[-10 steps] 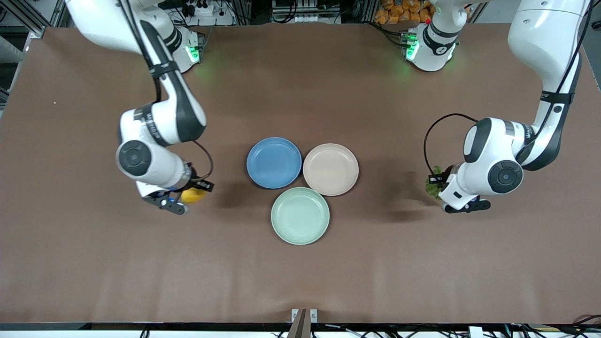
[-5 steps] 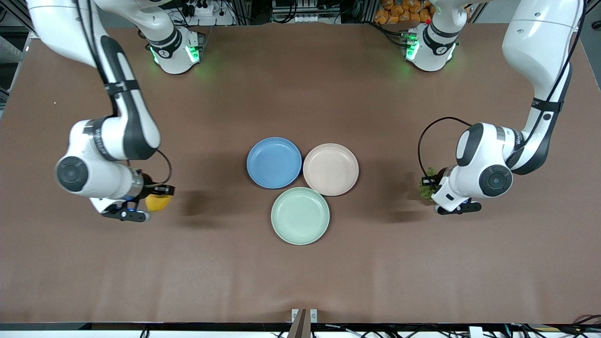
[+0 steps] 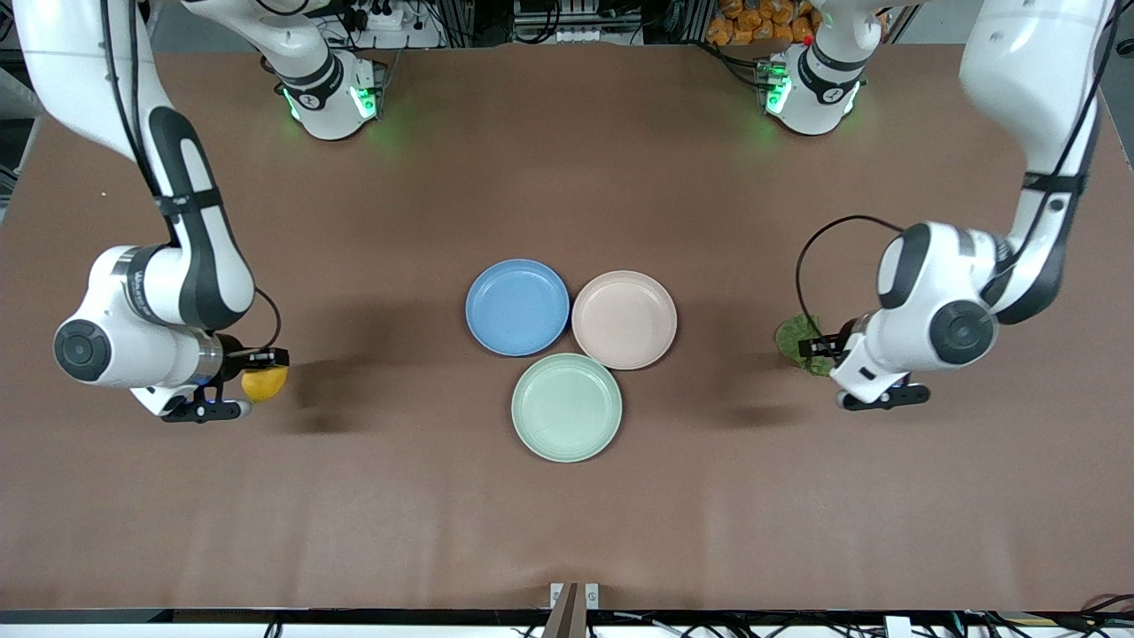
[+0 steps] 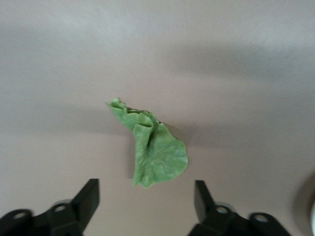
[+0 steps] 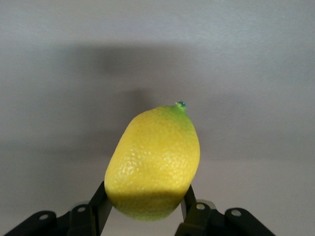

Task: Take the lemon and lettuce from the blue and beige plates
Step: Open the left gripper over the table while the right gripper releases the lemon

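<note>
While right gripper (image 5: 142, 211) clamps lemon (image 5: 153, 162) over table (image 3: 567, 514), left gripper (image 4: 145, 196) hangs open above lettuce (image 4: 150, 147) lying on table

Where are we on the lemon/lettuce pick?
Done: blue plate and beige plate are empty. The lettuce lies on the table, left pincer open over it. In hand: right pincer grips the lemon above its end of the table. Left: set the lemon down.

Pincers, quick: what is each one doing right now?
Left pincer: open, over the lettuce lying on the table.
Right pincer: shut on the lemon.
</note>
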You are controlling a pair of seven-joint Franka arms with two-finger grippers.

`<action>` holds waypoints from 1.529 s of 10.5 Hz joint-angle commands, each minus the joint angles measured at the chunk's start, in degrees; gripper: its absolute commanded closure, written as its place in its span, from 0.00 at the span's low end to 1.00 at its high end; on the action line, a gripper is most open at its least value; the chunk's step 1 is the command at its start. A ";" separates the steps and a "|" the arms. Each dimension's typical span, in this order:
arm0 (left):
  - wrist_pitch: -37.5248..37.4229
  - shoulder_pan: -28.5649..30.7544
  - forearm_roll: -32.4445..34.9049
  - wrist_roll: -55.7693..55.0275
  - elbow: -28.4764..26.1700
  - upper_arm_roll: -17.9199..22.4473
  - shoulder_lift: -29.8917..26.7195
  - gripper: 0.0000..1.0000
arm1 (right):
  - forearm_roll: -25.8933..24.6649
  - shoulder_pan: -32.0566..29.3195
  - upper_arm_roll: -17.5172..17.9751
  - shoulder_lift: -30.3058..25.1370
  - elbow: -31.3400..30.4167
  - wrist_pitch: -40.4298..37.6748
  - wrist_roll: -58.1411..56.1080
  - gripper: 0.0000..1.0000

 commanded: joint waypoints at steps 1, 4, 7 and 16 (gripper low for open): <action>-4.71 0.27 -0.50 0.29 1.79 -0.23 -6.23 0.00 | -0.61 -3.87 0.83 2.26 0.74 2.20 -7.35 1.00; -14.55 0.01 0.12 0.37 10.49 -0.50 -7.21 0.00 | -0.18 -4.32 0.92 2.71 0.66 3.09 -8.34 0.04; -15.18 0.01 0.12 0.64 10.60 -0.41 -11.15 0.00 | -0.17 -5.20 0.92 2.54 0.66 3.09 -10.01 0.00; -17.73 0.36 -0.85 3.27 10.42 0.29 -19.42 0.00 | -0.70 -6.78 0.92 -11.08 1.36 -4.20 -9.84 0.00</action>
